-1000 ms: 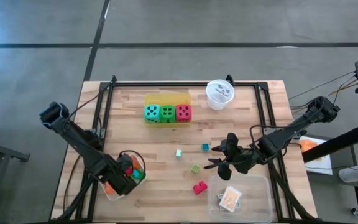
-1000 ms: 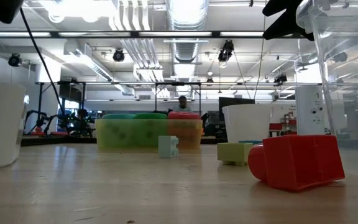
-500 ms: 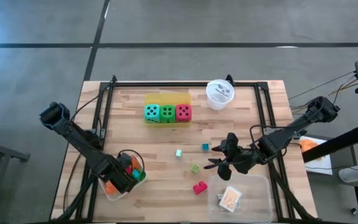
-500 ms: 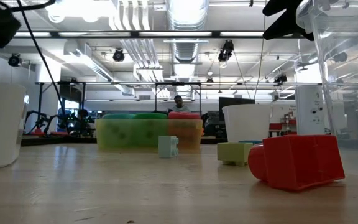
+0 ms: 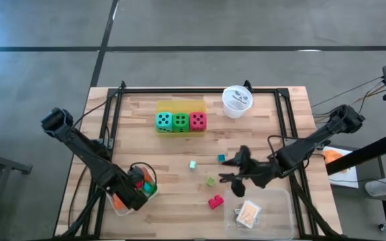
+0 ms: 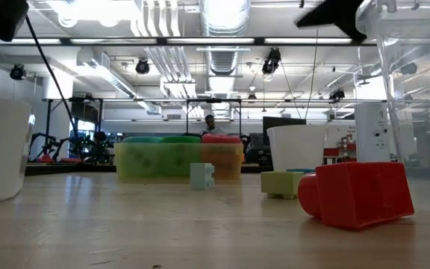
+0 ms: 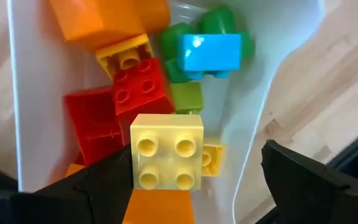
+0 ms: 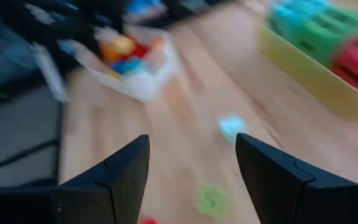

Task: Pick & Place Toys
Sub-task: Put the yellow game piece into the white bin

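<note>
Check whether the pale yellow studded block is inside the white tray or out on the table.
Inside. The pale yellow studded plastic block lies on the red and orange blocks within the white tray's walls, between the left hand's open fingers.

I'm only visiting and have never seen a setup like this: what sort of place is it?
Probably a robotics lab or workshop. Exposed ducts and strip lights run overhead, the floor is bare concrete, and two robot arms work at a wooden table.

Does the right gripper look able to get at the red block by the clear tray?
Probably yes: the right gripper hangs part open, well above the table and near the red block, with bare table around it and nothing stacked on top.
</note>
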Controlling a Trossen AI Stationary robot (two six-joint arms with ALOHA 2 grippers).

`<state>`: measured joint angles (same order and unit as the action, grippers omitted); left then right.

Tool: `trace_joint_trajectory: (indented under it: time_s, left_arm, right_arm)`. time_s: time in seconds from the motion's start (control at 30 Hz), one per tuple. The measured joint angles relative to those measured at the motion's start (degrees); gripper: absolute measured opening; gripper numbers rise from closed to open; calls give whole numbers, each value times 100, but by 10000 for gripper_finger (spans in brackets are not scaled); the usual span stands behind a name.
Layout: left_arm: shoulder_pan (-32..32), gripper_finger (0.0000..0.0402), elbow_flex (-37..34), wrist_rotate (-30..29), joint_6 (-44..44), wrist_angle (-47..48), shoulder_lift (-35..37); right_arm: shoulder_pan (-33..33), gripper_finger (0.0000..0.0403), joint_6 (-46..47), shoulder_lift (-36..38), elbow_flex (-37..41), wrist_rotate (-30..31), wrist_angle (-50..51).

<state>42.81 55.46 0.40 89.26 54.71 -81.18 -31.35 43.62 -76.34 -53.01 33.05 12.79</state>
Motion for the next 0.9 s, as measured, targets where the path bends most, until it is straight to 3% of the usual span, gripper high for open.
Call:
trace_joint_trajectory:
  time_s: [0.07, 0.2, 0.3, 0.53, 0.63, 0.77, 0.9]
  left_arm:
    - [12, 326, 11, -47, -264, -11, 22]
    - [17, 326, 11, -426, -719, -92, 40]
    - [55, 326, 69, -890, -1184, -231, 45]
    - [211, 326, 168, -1308, -1979, -291, 63]
    - [275, 326, 118, -1449, -1952, 9, 28]
    - [312, 326, 79, -782, -1466, 755, -75]
    - [445, 326, 84, -495, -965, 536, -62]
  right_arm:
    - [39, 235, -553, -313, 7, -236, -1055]
    - [289, 235, -1415, -1008, -145, -1364, -2926]
    - [430, 235, -1552, -1434, -374, -1518, -3600]
    - [879, 235, -1705, -2894, -1405, -1538, -3613]
    - [1027, 235, -1702, -3521, -2016, -1841, -3604]
    - [1041, 235, -1692, -3904, -2654, -2471, -3115]
    - [984, 235, -1866, -3817, -2904, -2454, -2664]
